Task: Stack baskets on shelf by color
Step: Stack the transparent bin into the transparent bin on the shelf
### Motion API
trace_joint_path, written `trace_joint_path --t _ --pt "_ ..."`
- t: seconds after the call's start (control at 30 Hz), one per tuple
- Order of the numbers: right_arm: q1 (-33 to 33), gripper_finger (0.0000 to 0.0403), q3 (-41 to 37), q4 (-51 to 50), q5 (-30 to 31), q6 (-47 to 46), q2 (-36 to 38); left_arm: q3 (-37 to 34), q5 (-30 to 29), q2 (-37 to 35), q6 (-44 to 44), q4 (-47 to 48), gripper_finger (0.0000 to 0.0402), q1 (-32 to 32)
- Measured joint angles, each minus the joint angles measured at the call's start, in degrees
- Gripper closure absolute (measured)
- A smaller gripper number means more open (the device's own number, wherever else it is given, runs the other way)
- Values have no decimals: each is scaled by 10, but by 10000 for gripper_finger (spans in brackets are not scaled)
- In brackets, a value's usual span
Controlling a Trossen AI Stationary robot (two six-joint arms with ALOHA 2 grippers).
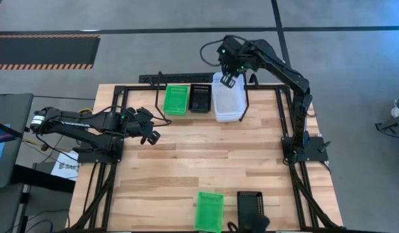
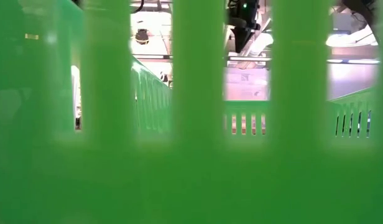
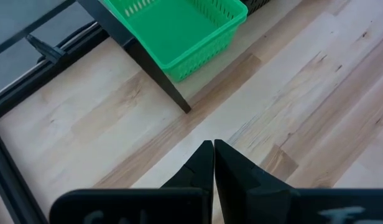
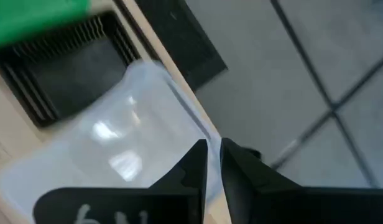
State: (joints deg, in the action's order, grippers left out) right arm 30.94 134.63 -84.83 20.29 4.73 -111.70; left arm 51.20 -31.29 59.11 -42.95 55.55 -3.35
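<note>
Hovering over the clear translucent plastic basket stack [image 1: 228, 100] at the right end of the basket row on the table, right gripper [image 1: 227, 80] has its jaws barely apart, w/ nothing held. Left gripper [image 1: 151, 134] is pressed together, parked above the wooden table [image 1: 206, 162]. Risk: if the fingers catch the rim on lift-off, the stack could slip off.

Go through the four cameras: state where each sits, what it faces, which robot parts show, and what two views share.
High: overhead, looking straight down on the table; both arms show, left gripper over bare wood, right gripper above the clear basket on the table.
Low: at table height, blocked by a green basket; one arm shows dimly through its slots.
Left wrist: past its shut fingers to the wood and the green basket on the table.
Right wrist: over the clear basket and black basket, fingers slightly apart.
Shared: the high view and right wrist both show the clear basket.
</note>
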Motion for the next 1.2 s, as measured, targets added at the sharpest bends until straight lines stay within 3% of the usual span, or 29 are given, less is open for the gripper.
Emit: trace_joint_path --t 0.17,0.33,0.57,0.97,1.2 --pt "49 368 -12 47 -71 -15 -31 0 0 0 -8 0 401 0" --pt "75 397 -12 34 -97 -9 -68 0 0 0 -8 1 401 0" --pt "86 383 -11 29 -100 -1 -95 0 0 0 -12 2 401 0" --pt "85 397 -12 37 -102 26 -92 0 0 0 -11 2 401 0" --pt "68 372 1 -31 -91 81 -69 0 0 0 -11 2 401 0"
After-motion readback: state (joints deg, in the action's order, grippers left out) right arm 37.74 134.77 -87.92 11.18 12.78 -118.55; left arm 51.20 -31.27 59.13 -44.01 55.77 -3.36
